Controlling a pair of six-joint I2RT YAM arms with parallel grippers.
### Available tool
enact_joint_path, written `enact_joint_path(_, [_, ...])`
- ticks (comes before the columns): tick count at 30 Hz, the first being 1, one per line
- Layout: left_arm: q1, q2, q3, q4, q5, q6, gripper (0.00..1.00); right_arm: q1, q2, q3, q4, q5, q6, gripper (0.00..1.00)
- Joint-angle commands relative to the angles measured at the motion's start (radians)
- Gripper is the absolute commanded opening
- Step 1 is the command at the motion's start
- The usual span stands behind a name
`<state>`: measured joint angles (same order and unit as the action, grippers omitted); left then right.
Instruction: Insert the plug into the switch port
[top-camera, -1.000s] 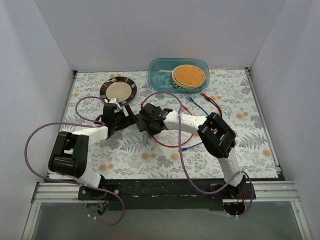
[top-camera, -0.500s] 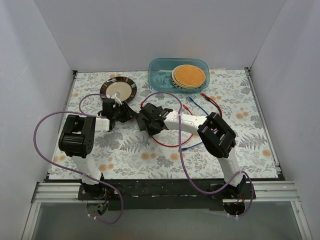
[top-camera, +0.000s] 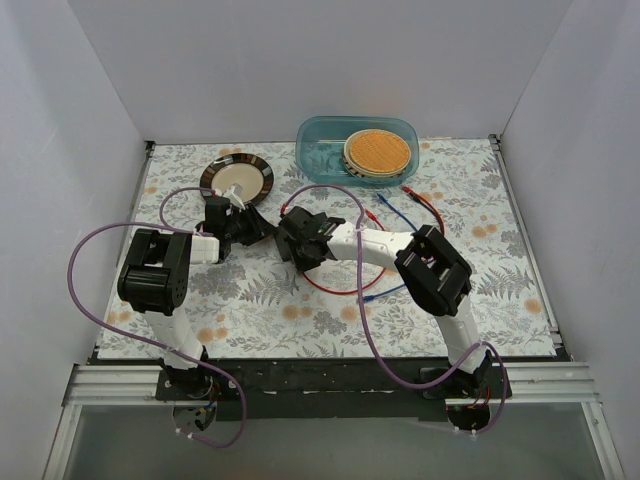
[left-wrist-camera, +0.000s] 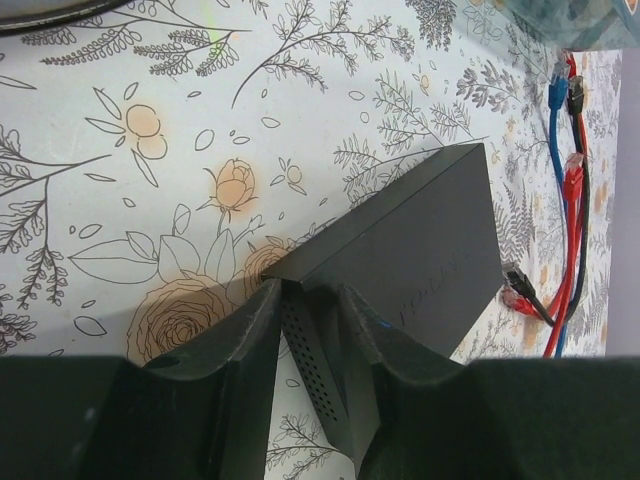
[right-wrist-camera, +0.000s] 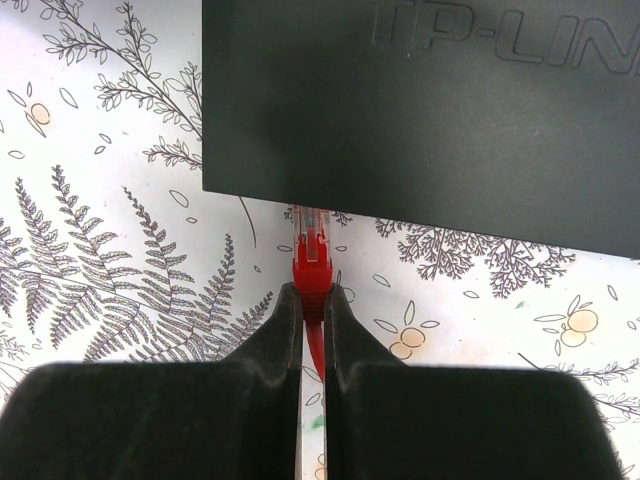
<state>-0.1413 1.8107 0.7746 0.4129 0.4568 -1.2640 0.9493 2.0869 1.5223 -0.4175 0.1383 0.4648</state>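
The switch is a flat dark grey box lying on the flowered table. My left gripper is shut on its perforated near end, one finger on each side. In the right wrist view the same box fills the top. My right gripper is shut on the red plug. The plug's clear tip touches the box's near edge. The switch port itself is hidden under that edge. From above, the left gripper and right gripper meet mid-table, covering the box.
A round dark-rimmed plate lies behind the left gripper. A blue-green tub with a round wicker mat stands at the back. Loose red and blue cables trail right of the box, also seen as cables from above.
The left arm has shifted a little, and its jaws have closed onto the end of the switch. The right arm with the plug has hardly moved.
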Motion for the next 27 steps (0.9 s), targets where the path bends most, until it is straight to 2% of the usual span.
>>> enact_joint_path(1, [-0.001, -0.02, -0.008, 0.027, 0.037, 0.018, 0.28, 0.0, 0.005, 0.019, -0.024, 0.014, 0.0, 0.01])
enact_joint_path(17, [-0.001, -0.053, -0.035, 0.023, 0.092, 0.015, 0.27, 0.0, 0.061, 0.101, -0.062, -0.009, -0.005, 0.01])
enact_joint_path(25, [0.0, -0.06, -0.04, 0.018, 0.085, 0.025, 0.27, 0.0, 0.065, 0.121, -0.09, 0.027, 0.005, 0.01])
enact_joint_path(26, [0.0, -0.062, -0.04, 0.017, 0.073, 0.025, 0.29, 0.0, 0.065, 0.122, -0.093, 0.027, 0.005, 0.01])
enact_joint_path(27, [-0.001, -0.07, -0.04, 0.015, 0.037, 0.022, 0.36, -0.001, 0.065, 0.119, -0.093, 0.029, 0.005, 0.01])
